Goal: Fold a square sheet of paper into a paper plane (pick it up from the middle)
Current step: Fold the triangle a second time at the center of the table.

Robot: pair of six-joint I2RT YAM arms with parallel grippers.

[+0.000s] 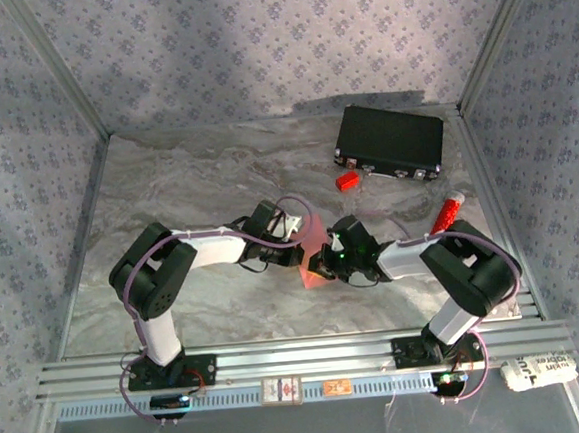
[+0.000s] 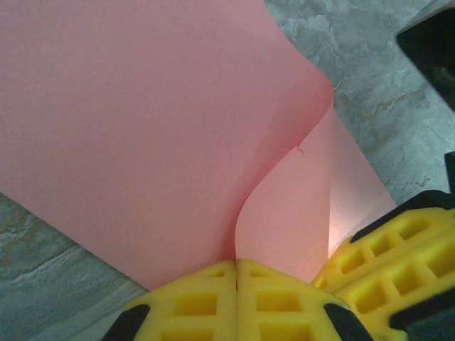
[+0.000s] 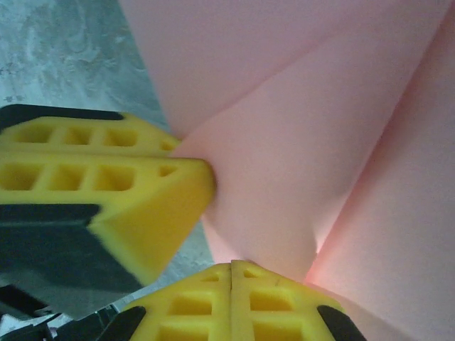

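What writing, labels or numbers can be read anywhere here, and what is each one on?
White packet at the near right corner: dark print, too blurred to read.
White sticker on the front rail: too small to read.
Orange sticker beside it: too small to read.
Pink paper and black case: no writing visible.

Dark print is seen on a white wrapper (image 1: 538, 370) lying on the front rail (image 1: 383, 386) at about five o'clock in the top view, but it is too small to be read. A white label (image 1: 280, 390) and an orange label (image 1: 335, 387) at six o'clock are likewise illegible.
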